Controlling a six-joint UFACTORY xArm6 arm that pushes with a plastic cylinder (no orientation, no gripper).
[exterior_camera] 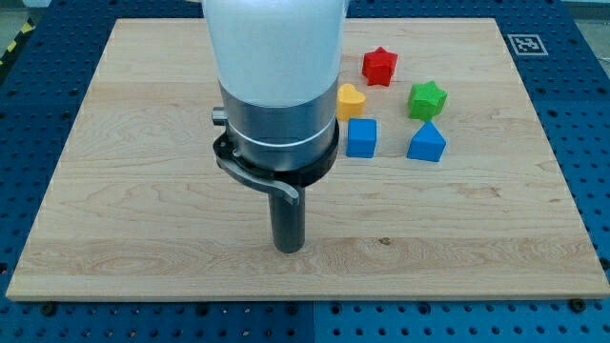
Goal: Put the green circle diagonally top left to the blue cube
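Observation:
The blue cube [361,137] sits right of the board's middle. The green circle does not show; the arm's body [276,86] covers the place where it stood, up and left of the cube. My tip [288,247] rests on the board low in the view, well below and left of the blue cube and away from every block. The arm's white and grey housing fills the view's top centre.
A yellow heart [351,98], a red star [379,65], a green star [427,98] and a blue triangular block [426,142] lie around the blue cube. The board's bottom edge [305,297] is just below my tip.

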